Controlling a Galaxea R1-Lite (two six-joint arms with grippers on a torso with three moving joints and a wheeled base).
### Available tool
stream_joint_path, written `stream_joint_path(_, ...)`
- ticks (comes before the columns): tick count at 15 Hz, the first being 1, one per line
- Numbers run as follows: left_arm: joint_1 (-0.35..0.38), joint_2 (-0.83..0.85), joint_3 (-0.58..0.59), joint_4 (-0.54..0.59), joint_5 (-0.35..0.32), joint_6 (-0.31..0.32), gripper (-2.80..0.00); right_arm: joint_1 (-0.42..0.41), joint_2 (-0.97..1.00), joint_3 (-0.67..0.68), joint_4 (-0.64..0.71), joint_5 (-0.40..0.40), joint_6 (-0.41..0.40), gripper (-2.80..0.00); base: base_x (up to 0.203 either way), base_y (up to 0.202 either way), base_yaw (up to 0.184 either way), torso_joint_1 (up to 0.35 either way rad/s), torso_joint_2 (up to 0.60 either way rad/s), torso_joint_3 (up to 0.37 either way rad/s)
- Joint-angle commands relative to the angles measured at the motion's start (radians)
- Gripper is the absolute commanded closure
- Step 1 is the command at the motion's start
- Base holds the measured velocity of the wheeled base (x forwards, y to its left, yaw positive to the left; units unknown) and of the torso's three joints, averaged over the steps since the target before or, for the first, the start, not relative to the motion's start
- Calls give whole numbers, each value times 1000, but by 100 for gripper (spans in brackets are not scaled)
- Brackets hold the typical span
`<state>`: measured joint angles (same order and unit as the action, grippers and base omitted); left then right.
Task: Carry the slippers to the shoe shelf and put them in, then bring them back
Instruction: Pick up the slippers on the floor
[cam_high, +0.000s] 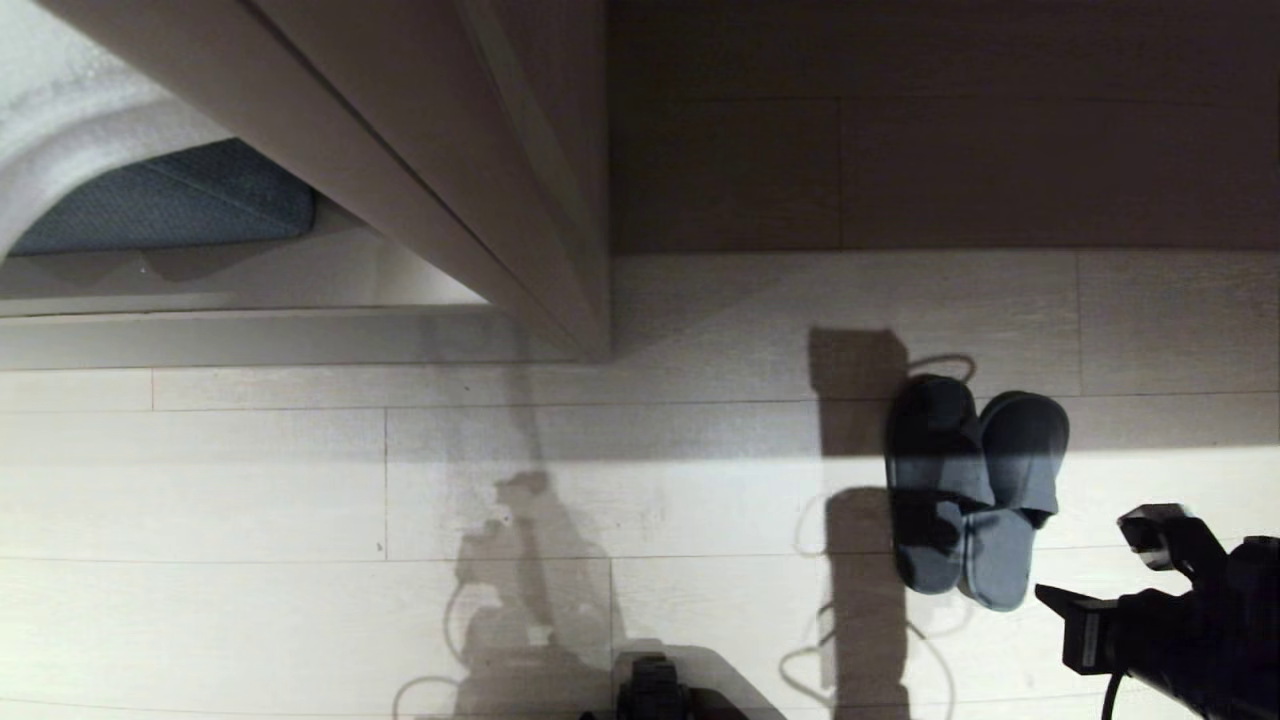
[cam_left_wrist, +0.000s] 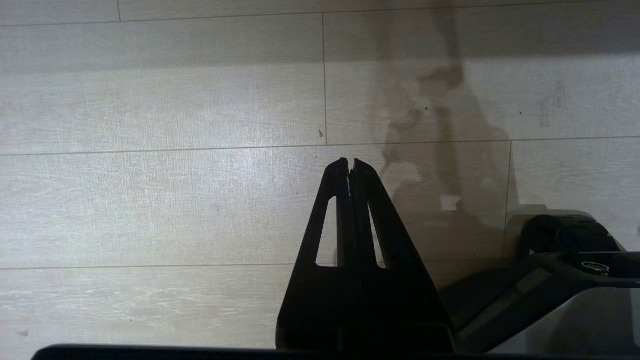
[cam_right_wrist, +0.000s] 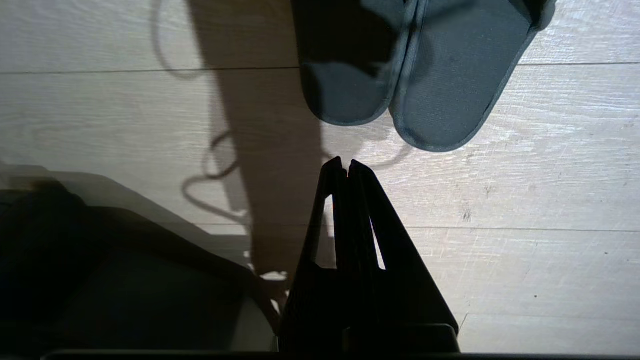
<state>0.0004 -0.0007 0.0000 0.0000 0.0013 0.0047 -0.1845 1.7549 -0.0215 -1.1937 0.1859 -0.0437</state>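
Pale plank floor (cam_high: 250, 480), slippers (cam_high: 975, 490) side by side on it

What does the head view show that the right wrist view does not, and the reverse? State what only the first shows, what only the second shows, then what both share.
Only the head view: the whole slippers with their straps, lying side by side on the floor, and the taupe bench unit with a blue cushion beyond it.

Only the right wrist view: the right gripper's fingers close up, shut and empty, short of the slippers' heel ends.

Both: the slippers, pale plank floor and cable shadows.
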Motion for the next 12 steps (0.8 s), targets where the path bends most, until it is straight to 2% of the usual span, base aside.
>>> stream_joint_path(1, 0, 1, 0, 0, 0, 0, 0, -21, 204, -1, -126, 10, -11, 0, 0, 0, 0, 0, 0, 0)
stream_joint_path(3, 1, 1, 0, 0, 0, 0, 0, -30, 340, -8, -259, 18, -29, 0, 0, 0, 0, 0, 0, 0)
stream_joint_path(4, 0, 1, 0, 0, 0, -2, 0, -32, 365, -10, -288, 22, -38, -48, 0, 0, 0, 0, 0, 0)
stream_joint_path(5, 0, 1, 0, 0, 0, -2, 0, -34, 359, -15, -312, 23, -49, -280, 0, 0, 0, 0, 0, 0)
stream_joint_path(6, 1, 1, 0, 0, 0, -2, 0, -42, 350, -35, -331, 18, -83, -280, 0, 0, 0, 0, 0, 0)
stream_joint_path(8, 0, 1, 0, 0, 0, -1, 0, -87, 397, -55, -336, 10, -202, -280, 0, 0, 0, 0, 0, 0)
stream_joint_path(12, 0, 1, 0, 0, 0, -1, 0, -102, 426, -146, -336, 15, -221, -280, 0, 0, 0, 0, 0, 0)
